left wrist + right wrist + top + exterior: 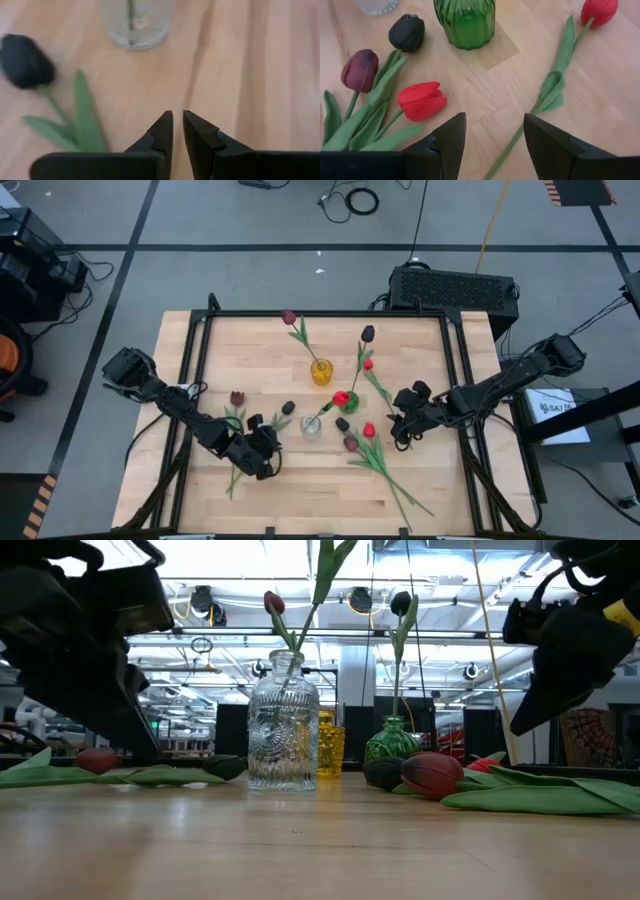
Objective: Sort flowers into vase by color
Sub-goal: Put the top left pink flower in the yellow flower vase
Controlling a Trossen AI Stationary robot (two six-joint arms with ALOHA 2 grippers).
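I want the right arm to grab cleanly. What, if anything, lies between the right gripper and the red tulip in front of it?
Nothing visible. The right gripper is open above another red tulip's stem, and the red tulip lies just ahead beside one finger. A maroon tulip and a black tulip lie beyond it.

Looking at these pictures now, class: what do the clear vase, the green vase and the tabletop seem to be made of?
Clear vase: probably glass or clear plastic; transparent, with a moulded pattern catching light.
Green vase: likely tinted glass; translucent, glossy, with vertical ribs.
Tabletop: wood, seemingly joined planks; pale grain and seams show, with a smooth, fairly matte finish.
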